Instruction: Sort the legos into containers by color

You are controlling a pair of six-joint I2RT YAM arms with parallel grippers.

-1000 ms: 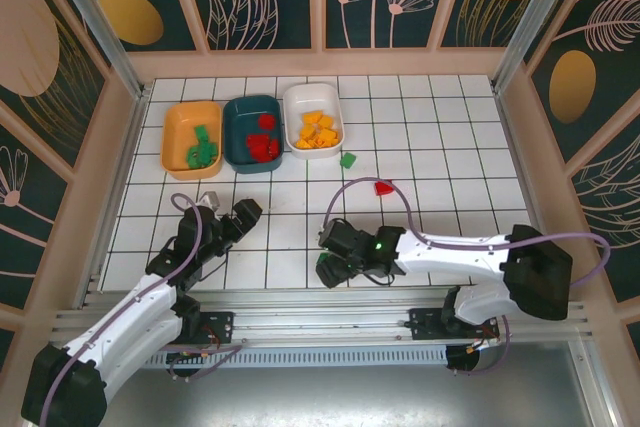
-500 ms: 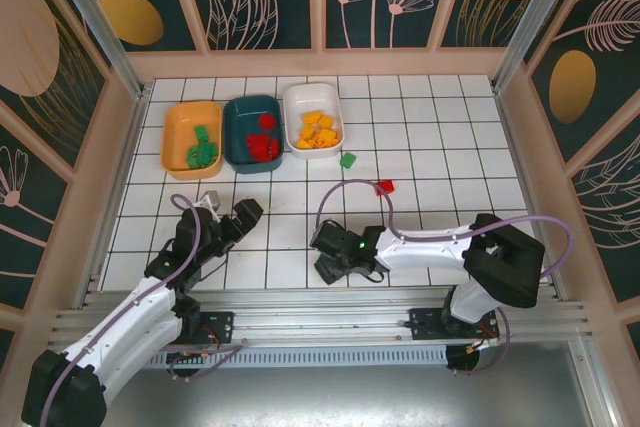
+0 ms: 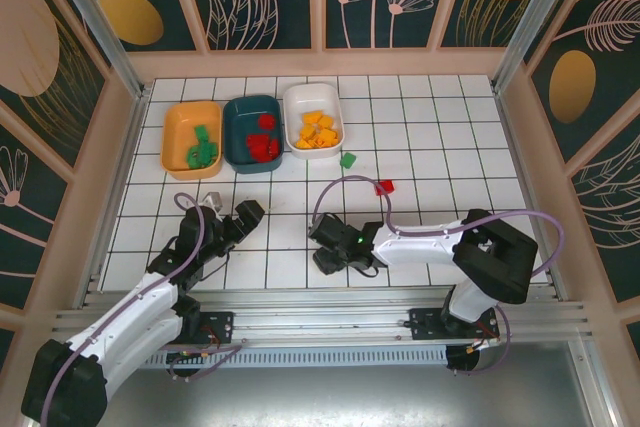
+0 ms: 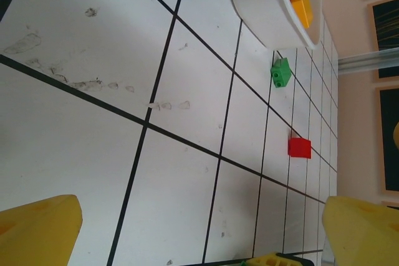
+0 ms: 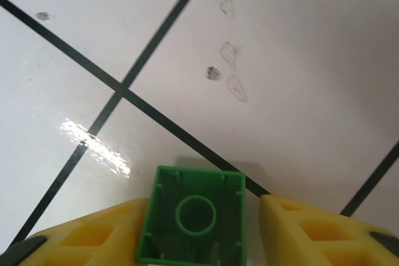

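Your overhead camera looks down from high behind the near edge of the table (image 3: 450,147), taking in its whole tiled top. Your left wrist camera sits low and rolled sideways, skimming across the tiles toward the white tray (image 4: 262,4) at the top of its frame. It shares that tray, the green brick (image 4: 281,71) and the red brick (image 4: 299,147) with the overhead view. Your right wrist camera hangs very close over the tiles, looking steeply down.

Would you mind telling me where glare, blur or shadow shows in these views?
Right wrist view: a glare streak on the tile, a soft shadow just beyond the green brick. Left wrist view: the left fingers look soft, the red brick sharp. Top external view: light is even.
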